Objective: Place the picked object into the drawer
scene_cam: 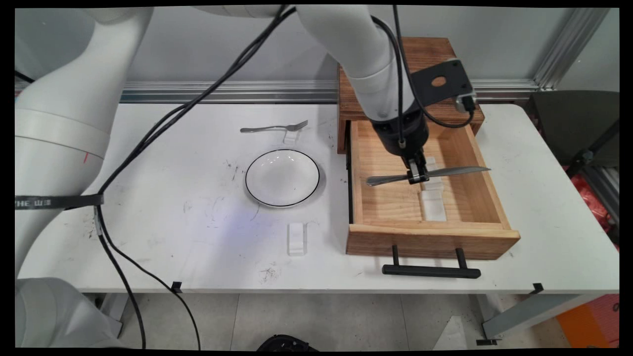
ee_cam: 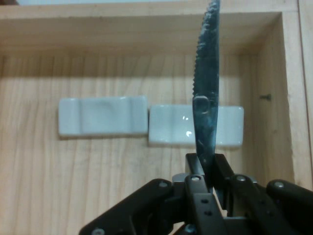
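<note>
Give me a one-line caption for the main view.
Gripper holds a knife level above two white rests in the open wooden drawer.

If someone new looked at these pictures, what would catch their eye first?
The gripper holds a knife level over the open wooden drawer, right of centre, above two white rests on the drawer floor. Left of it sit a white plate and a fork.

Knife [scene_cam: 428, 175]: dull grey metal, serrated edge, mottled. Drawer [scene_cam: 430, 236] beneath it: unfinished pale wood, visible grain, matt. Two rests [ee_cam: 149, 121] inside the drawer: glossy white ceramic. Plate [scene_cam: 282, 178] left of drawer: glossy white, black rim.
</note>
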{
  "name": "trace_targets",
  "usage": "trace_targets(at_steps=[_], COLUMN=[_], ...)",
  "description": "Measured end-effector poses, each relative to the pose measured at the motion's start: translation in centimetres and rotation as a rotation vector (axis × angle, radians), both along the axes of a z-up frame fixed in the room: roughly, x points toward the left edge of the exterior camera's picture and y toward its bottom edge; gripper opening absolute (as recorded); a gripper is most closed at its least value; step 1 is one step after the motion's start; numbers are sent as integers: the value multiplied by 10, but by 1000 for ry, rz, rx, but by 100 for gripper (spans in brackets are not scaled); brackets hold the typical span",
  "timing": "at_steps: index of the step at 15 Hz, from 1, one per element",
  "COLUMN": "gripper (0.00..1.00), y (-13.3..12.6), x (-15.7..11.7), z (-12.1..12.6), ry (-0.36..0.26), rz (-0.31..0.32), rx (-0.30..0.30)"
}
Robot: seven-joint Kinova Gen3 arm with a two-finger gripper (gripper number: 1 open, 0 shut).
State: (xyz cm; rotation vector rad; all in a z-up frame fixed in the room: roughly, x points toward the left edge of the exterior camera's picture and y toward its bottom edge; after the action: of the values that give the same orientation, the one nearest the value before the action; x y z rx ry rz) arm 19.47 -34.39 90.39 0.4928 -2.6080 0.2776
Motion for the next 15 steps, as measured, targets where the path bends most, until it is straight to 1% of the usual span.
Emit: trace_targets(at_steps=[6, 15], gripper=[0, 0], y=[-4, -9], x=[-14, -19], z=[-18, -42], ry=[-1, -8], rz=[-7, -21], rx=[10, 9])
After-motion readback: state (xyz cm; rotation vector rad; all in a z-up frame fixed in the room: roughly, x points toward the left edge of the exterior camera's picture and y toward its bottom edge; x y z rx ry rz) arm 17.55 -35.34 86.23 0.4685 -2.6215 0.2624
